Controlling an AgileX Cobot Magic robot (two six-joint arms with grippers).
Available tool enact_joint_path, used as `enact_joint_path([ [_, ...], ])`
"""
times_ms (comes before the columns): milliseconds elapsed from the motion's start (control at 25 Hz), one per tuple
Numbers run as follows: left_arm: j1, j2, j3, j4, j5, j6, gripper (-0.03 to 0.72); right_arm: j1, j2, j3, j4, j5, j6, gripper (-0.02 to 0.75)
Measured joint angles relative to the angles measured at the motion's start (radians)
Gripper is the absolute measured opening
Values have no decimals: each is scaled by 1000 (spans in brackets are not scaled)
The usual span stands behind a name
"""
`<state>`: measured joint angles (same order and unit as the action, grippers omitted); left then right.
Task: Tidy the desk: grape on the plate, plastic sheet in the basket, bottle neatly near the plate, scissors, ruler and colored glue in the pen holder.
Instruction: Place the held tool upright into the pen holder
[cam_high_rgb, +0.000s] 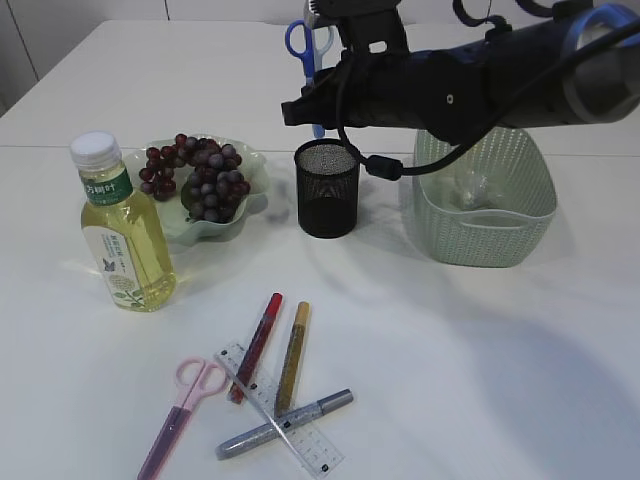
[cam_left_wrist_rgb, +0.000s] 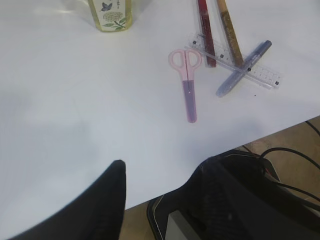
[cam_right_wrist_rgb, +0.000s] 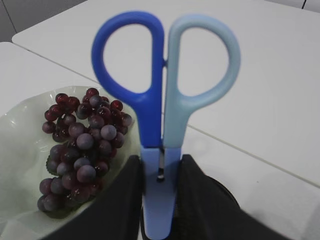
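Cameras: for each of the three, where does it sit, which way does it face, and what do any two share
Exterior: in front of the table, above it, slanting down at bottle, grapes, holder, basket; right arm crosses the top.
Left wrist: high over the near table edge, looking down at pink scissors, ruler and pens; dark fingers at the bottom.
Right wrist: above the holder, facing the blue scissors clamped between its fingers.
Shared: exterior and right wrist both show grapes and blue scissors.
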<state>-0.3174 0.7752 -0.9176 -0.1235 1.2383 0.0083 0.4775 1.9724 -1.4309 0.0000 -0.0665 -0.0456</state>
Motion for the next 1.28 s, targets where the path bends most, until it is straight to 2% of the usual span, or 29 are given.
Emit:
enact_joint_path([
  [520, 0, 0, 0, -13, 0, 0, 362, -41, 110, -5, 15, -198, -23, 191],
  [800, 0, -2, 0, -13, 0, 0, 362, -49, 171, -62, 24, -205, -26, 191],
  [1280, 0, -2, 0, -15, -7, 0, 362, -50, 222, -70, 24, -196, -30, 191],
])
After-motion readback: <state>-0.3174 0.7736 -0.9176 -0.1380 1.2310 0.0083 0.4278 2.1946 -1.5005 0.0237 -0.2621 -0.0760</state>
